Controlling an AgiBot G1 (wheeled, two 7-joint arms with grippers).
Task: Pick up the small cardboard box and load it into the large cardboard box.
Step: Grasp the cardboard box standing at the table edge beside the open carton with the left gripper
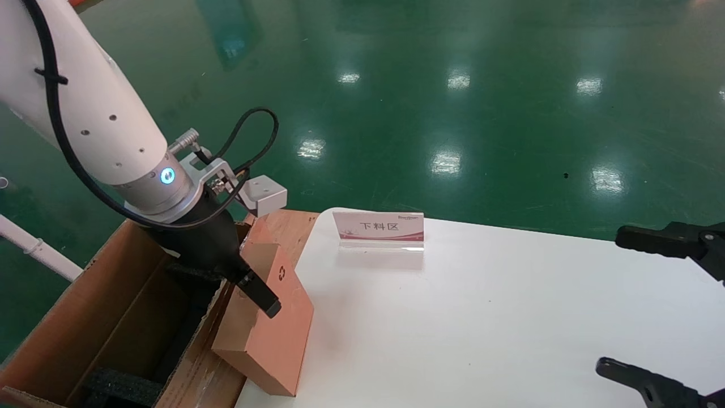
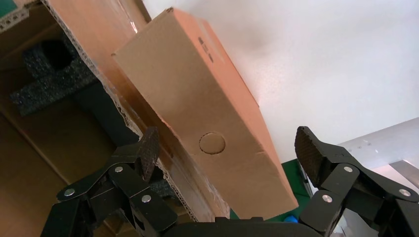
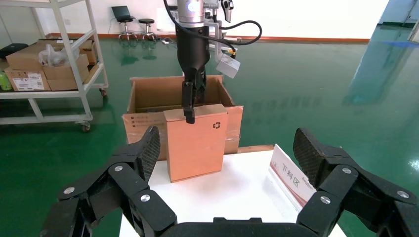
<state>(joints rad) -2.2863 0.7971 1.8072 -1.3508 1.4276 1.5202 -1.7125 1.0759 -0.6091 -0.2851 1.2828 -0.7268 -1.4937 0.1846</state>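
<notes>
White table (image 1: pixel 510 317) edge – left gripper (image 2: pixel 225 148), jaws spread astride the small box (image 1: pixel 266 317), should clamp squarely before lifting toward the carton (image 1: pixel 85 317).

White tabletop (image 1: pixel 510 317) holds a clear acrylic sign stand (image 1: pixel 378 229) with red-trimmed card; glossy green floor (image 1: pixel 453 85) beyond; white metal shelving cart (image 3: pixel 59 74) stacked with cartons.

Small sign (image 1: pixel 378 229) and small cardboard box on table (image 1: pixel 510 317).

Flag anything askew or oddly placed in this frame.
The small cardboard box stands tilted on the white table's edge, leaning toward the large cardboard box. The left gripper is at its top.
</notes>
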